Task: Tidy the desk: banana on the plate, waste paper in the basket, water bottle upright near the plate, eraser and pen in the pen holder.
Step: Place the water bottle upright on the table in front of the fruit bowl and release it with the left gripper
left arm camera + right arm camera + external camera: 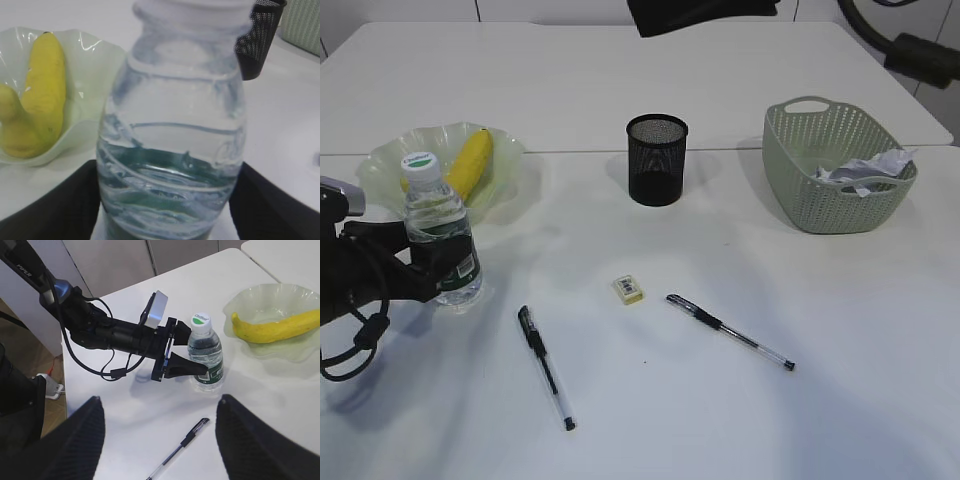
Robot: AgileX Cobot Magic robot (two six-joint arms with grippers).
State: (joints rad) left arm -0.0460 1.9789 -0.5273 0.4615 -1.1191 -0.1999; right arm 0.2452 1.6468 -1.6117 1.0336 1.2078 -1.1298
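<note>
Water bottle [440,230] upright on the bench [740,420], just beside the plate [380,160], long axis vertical, cap up. Sat squarely between the left fingers [60,210], one on each side of the lower body at label height. Can't tell from any view whether clamped or already slack: pads at the wall, no clear gap, no visible squeeze. Left gripper [445,262] reaching in level from the left edge.

Right gripper [160,405] spread wide, nothing between its fingers, hanging above the bench and partly out of the exterior view.

Banana [470,162] in the plate. Waste paper [865,170] in the basket [800,200]. Judged left to do: eraser [628,290] and two pens into the pen holder [656,160].

Key geometry for that: eraser near mid-bench, straight in front of the holder and well apart from it. Left pen [545,367] nearest the left arm, axis running from far-left to near-right. Right pen [730,332] right of the eraser, axis also slanting toward near-right, likely better for the right arm.

Writing: "PIPER" legible on the left arm link in the right wrist view. Green mark on the bottle cap and white print on the dark label too small to read. Eraser sleeve print unreadable too.
</note>
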